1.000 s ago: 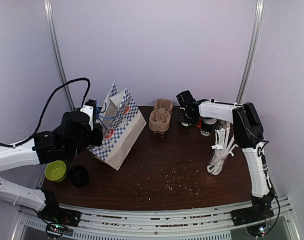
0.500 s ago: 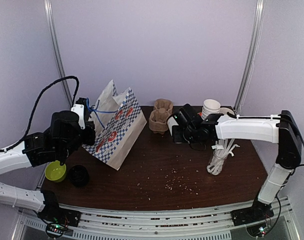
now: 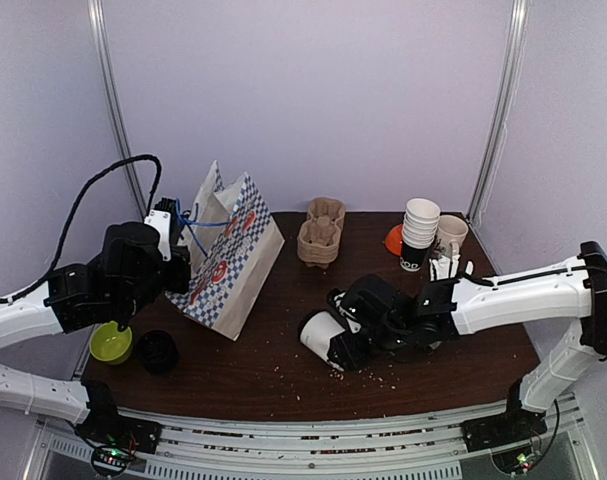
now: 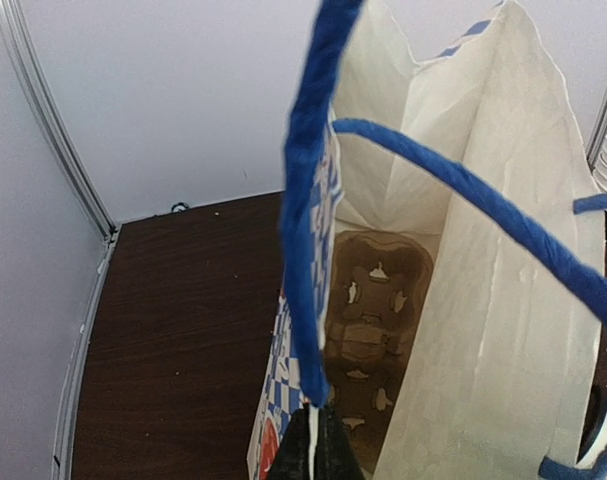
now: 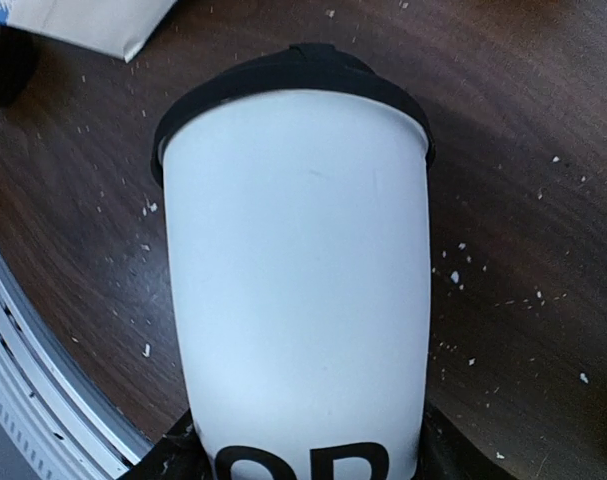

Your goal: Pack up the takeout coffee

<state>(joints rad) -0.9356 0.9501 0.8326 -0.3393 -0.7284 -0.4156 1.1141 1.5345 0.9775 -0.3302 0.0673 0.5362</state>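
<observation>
The left jaws are pressed together on one blue cord handle (image 4: 305,200) of the checked paper bag (image 3: 233,275), which is held open and leaning at the left of the surface (image 3: 273,375). The right jaws are spread around the white body of the takeout cup (image 3: 321,333), gripped near its base. The cup is tipped over, its dark lid (image 5: 293,65) pointing toward the back left. Whether it touches the surface cannot be told.

In the left wrist view a brown pulp carrier tray (image 4: 368,330) is seen low between the bag's walls. At the back centre more pulp trays (image 3: 320,238) are stacked. Two seem to be there, though the count is not certain.

At the back right one stack of white cups (image 3: 420,220), one single paper cup (image 3: 450,232) and one orange object (image 3: 394,239) are grouped near each other. The white straws (image 3: 445,268) are largely hidden behind the right arm (image 3: 513,295). At the front left one green bowl (image 3: 110,342) and one dark round object (image 3: 157,352) are set side by side, just below the bag.

One bag and one lidded cup are counted. A second blue handle is seen crossing the bag's mouth.

The cup is held over the front middle, near the metal rail (image 3: 313,440) along the front edge. A stretch of surface strewn with crumbs (image 3: 358,372) lies between the cup and the bag. The bag's mouth is partly crossed by its handles.
</observation>
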